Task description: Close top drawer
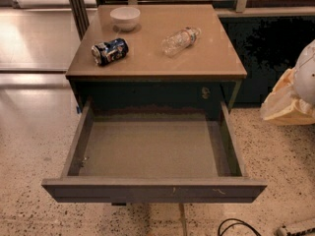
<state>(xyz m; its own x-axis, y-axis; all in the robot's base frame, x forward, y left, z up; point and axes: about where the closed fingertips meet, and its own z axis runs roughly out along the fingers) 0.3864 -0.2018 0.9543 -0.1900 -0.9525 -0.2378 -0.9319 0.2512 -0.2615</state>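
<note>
The top drawer (147, 154) of the small cabinet is pulled fully out toward me. Its grey inner floor and walls are bare. Its flat dark front (152, 190) faces me low in the view, with small pale scratches right of centre. My gripper (288, 102) shows as a pale tan shape under the white arm shell (307, 73) at the right edge. It is to the right of the cabinet, level with the drawer's back, and clear of the drawer.
On the cabinet top (147, 63) a white bowl (125, 17) stands at the back left. A crushed blue can (109, 51) and a clear plastic bottle (180, 41) lie there on their sides. A black cable (236, 226) lies on the speckled floor at the front right.
</note>
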